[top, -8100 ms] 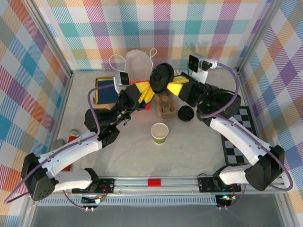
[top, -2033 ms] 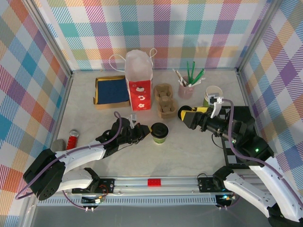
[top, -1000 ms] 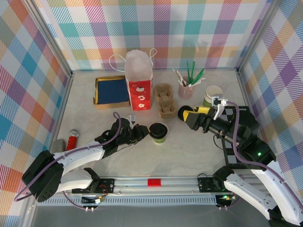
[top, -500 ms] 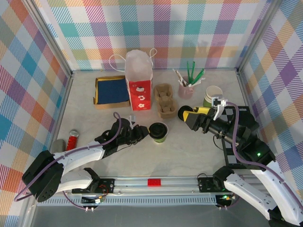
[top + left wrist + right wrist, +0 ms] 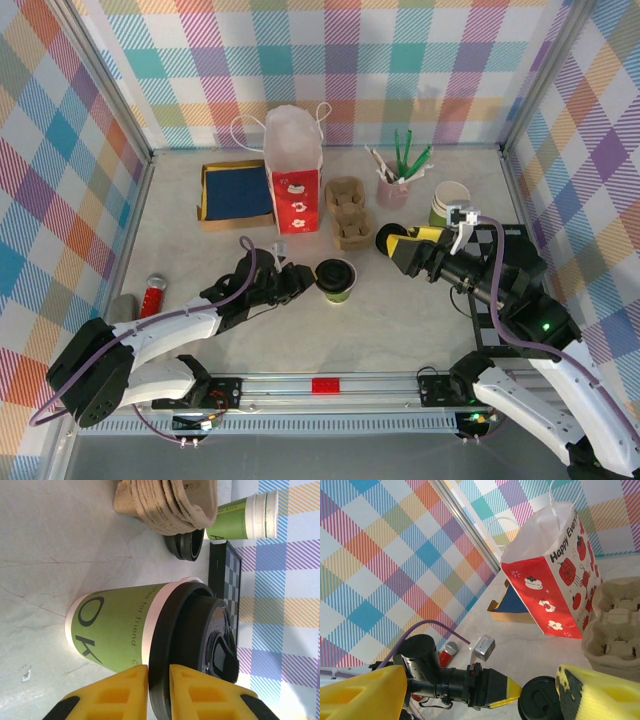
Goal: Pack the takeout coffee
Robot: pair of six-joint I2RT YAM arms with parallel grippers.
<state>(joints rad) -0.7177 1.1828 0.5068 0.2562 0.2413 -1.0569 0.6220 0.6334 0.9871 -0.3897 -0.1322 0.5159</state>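
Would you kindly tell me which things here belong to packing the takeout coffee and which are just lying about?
Job in hand: takeout coffee, red bag, left hand gripping its lid rim.
Lying about: pulp cup carriers, loose black lid, lidless cup stack, pink straw holder, blue tray, checkerboard, red tube.

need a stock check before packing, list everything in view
takeout coffee: 1, olive green, black lid, table centre
red bag: 1, red and white, upright at back
tray: 1, blue, yellow rim, left of bag
cup carriers: nested stack, brown, right of bag
loose lid: 1, black, beside carriers
pink cup: 1, holds green and white sticks, back right
cup stack: 1, green, cream rims, right
checkered mat: 1, black and white, right edge
can: 1, red, left edge
left gripper: 1, yellow fingers, shut on coffee lid's rim
right gripper: 1, yellow fingers, open, right of coffee
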